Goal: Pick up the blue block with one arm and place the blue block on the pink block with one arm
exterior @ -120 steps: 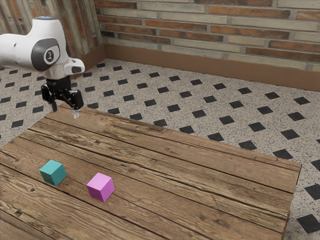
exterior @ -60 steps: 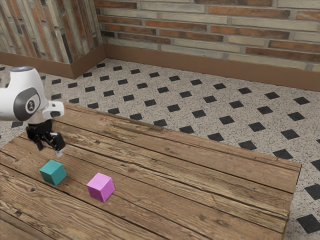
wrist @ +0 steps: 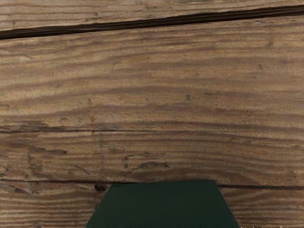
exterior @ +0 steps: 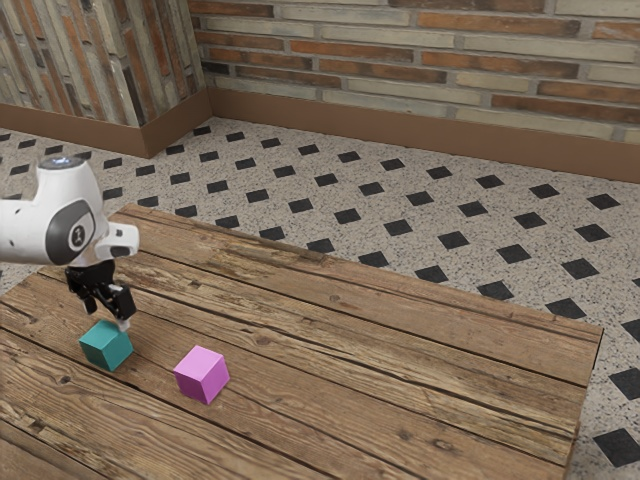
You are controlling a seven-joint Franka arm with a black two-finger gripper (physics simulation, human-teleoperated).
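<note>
The blue block (exterior: 106,346), teal in shade, lies on the wooden table (exterior: 400,340) near the exterior view's left. The pink block (exterior: 201,374) sits a little to its right, apart from it. My gripper (exterior: 108,318) hangs open just above the blue block's top, fingertips close to its upper edges and not gripping it. In the wrist view the blue block (wrist: 161,205) appears as a dark shape directly under the hand, with bare planks beyond it.
The table's far edge (exterior: 330,262) runs diagonally behind the arm, and its right end (exterior: 590,370) drops to a tiled floor. Open planks stretch to the right of the pink block.
My arm came down from above the table's far left corner to the blue block, then shifted slightly right and lower onto it. Neither block has moved.
</note>
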